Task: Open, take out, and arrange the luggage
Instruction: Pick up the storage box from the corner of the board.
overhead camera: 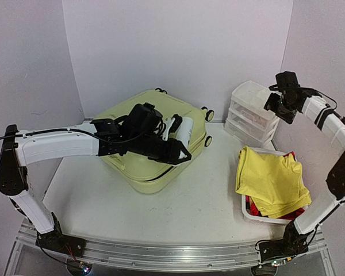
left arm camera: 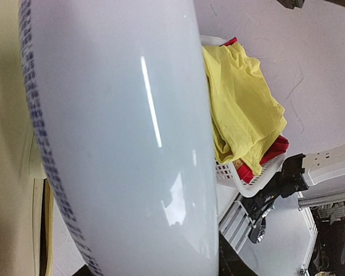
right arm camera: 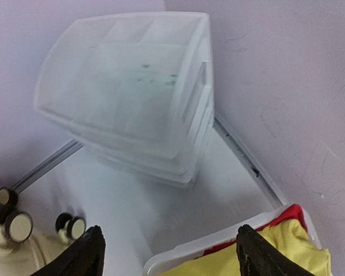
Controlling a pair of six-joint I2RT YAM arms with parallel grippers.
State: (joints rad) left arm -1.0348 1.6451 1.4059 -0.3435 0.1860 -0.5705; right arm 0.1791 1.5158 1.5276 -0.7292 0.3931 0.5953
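Note:
The luggage (overhead camera: 132, 167), a pale yellow-green hard-shell suitcase, lies flat at the table's centre-left with its wheels (overhead camera: 208, 115) toward the back right. A dark seam runs along its front edge. My left gripper (overhead camera: 175, 138) hovers over the lid, shut on a glossy white container (overhead camera: 183, 130). In the left wrist view that container (left arm camera: 126, 144) fills the frame and hides the fingers; blue print runs down its left edge. My right gripper (overhead camera: 282, 104) hangs high at the back right, open and empty. Its dark fingertips (right arm camera: 91, 253) frame the table between the organizer and the basket.
A white plastic drawer organizer (overhead camera: 252, 112) stands at the back right (right arm camera: 132, 86). A white mesh basket (overhead camera: 259, 215) at the right holds a yellow cloth (overhead camera: 270, 178) over red items; its rim (right arm camera: 213, 244) shows under the right gripper. Purple walls close in behind and at both sides.

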